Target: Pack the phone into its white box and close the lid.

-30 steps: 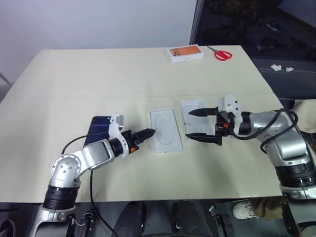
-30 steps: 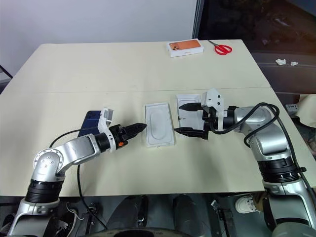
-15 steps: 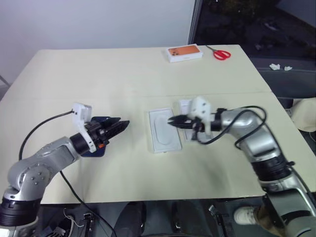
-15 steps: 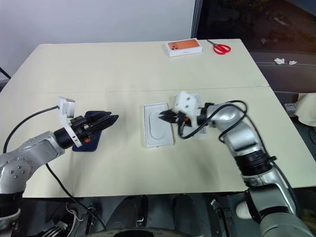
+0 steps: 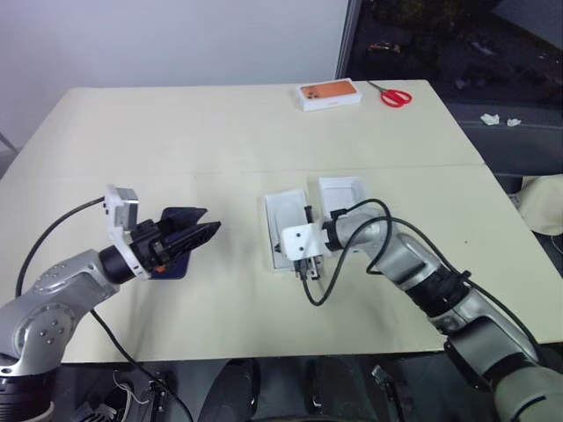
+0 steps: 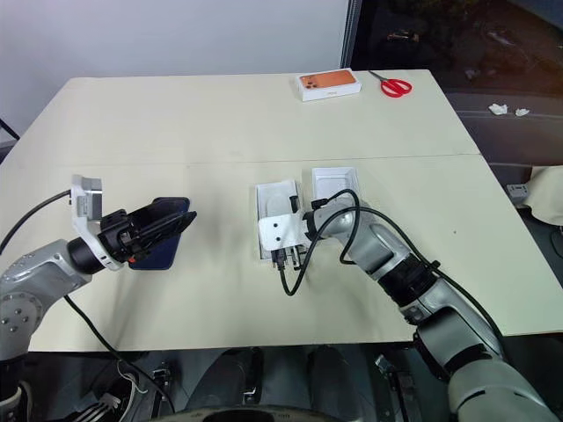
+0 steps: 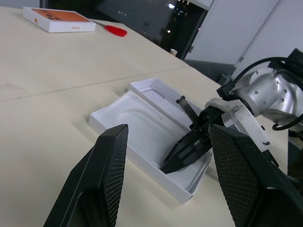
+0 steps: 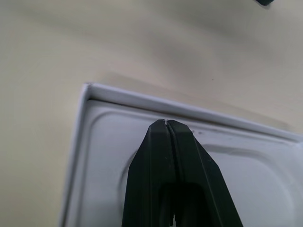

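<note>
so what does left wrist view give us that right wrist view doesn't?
Left wrist: the orange-topped box, red scissors, the upturned lid beside the white box, and the left end effector, open. Right wrist: the right end effector's tips pressed shut, close up. Both: those shut tips inside the white box, and the table.

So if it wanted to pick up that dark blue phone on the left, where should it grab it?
Probably across its two long edges, coming straight down from above. The phone is a thin slab lying flat on the table, so only the narrow sides offer a hold. The left gripper hovers open well above the table; the right gripper, shut, points into the white box.
</note>
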Tool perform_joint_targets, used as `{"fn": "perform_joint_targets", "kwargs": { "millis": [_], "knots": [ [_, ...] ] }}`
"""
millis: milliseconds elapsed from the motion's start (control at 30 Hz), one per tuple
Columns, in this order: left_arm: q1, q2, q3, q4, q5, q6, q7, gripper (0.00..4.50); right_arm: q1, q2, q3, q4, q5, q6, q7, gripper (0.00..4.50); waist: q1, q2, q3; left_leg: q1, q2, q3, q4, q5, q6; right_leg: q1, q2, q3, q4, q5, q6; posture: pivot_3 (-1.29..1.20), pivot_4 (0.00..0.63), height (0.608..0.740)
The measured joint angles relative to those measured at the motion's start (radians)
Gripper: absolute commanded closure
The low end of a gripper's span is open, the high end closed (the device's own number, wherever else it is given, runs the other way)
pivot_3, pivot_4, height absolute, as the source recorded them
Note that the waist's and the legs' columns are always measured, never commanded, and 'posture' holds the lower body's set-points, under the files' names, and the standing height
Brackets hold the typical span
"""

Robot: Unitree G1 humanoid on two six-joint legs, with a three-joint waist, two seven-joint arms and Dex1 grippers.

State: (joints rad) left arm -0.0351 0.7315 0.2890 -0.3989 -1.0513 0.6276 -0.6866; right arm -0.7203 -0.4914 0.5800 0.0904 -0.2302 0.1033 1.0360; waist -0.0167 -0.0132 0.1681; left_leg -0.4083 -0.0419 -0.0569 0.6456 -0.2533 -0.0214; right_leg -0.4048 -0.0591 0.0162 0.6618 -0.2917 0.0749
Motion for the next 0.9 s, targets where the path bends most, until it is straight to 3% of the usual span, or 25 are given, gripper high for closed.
{"fn": "perform_joint_targets", "kwargs": {
  "millis": [267,633,900],
  "knots": [
    [0.000,-0.033,0.000,-0.012,0.010,0.004,0.009,1.63,-0.004,0.105,-0.036,0.068,0.007,0.022,-0.044,4.44,0.000,0.000,0.000,0.000,0.000,0.000,0.000,0.000,0.000,-0.001,0.000,0.000,0.001,0.000,0.000,0.00,0.150,0.740],
    [-0.004,-0.048,0.000,-0.014,0.014,0.016,0.012,1.63,-0.021,0.089,-0.159,0.040,0.106,0.101,0.001,4.44,-0.001,0.000,0.000,0.000,0.000,0.000,0.000,0.000,0.000,-0.001,0.000,0.000,0.001,0.000,0.000,0.00,0.150,0.740],
    [-0.017,-0.060,-0.001,-0.014,0.021,0.019,0.013,1.63,-0.080,0.045,-0.130,0.132,0.001,-0.024,-0.053,4.44,0.004,0.000,0.000,0.000,-0.001,0.000,0.000,0.000,0.000,0.000,0.000,0.000,0.001,0.000,0.000,0.00,0.150,0.740]
  ]
}}
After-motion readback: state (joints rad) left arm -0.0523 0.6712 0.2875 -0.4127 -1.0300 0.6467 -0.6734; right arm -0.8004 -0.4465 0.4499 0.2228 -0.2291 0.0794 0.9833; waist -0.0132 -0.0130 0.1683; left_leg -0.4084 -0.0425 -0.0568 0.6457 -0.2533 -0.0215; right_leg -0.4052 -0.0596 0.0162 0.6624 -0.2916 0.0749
